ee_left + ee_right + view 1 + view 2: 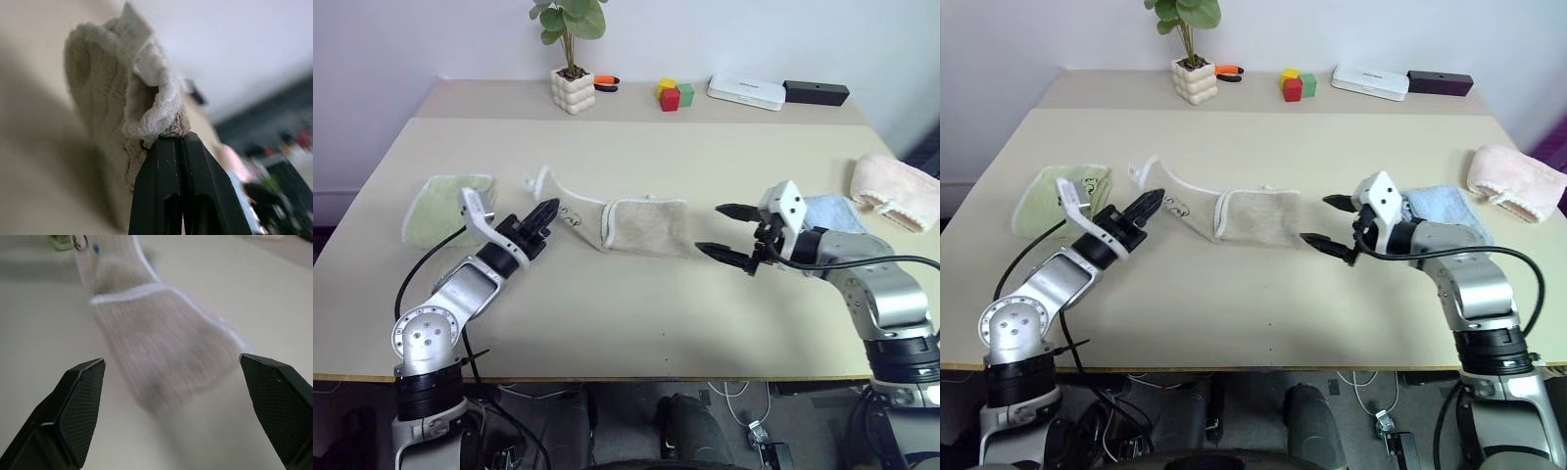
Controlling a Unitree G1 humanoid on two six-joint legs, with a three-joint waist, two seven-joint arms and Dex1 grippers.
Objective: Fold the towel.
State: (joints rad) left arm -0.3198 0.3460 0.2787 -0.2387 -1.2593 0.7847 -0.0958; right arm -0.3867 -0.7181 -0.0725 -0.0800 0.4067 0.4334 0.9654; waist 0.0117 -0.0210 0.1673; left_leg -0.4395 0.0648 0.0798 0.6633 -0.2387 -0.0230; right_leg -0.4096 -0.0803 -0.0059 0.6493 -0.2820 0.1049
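Between the two black fingers of the left gripper (546, 210), clamped tight, sits a small bunch of the beige-grey terry cloth towel with white corded trim (641, 226). The left wrist view confirms the bite: only a thin roll of trimmed edge (151, 115) is caught at the very fingertips, with the rest of the cloth hanging beyond them.

Outward from that hand, the towel runs away across the table toward the other arm. The near part is drawn thin and lifted; the far part lies flat, already doubled over on itself. The right gripper (724, 232) stands just past that flat end, fingers spread wide, grasping nothing and not touching the cloth.

Just behind the left hand lies a light green cloth (440, 204). Behind the right hand lies a light blue cloth (829, 212), and further out a pink rolled cloth (898, 189).

Risks, as judged:
- Shallow bite. Any drag from the flat end could pull the trim out of the fingertips and drop the corner.
- One-sided hold. Carrying the corner over with the far end unpinned could slide or twist the whole towel, giving a skewed fold.
- The free right fingers, closing low, could catch the doubled layers unevenly.
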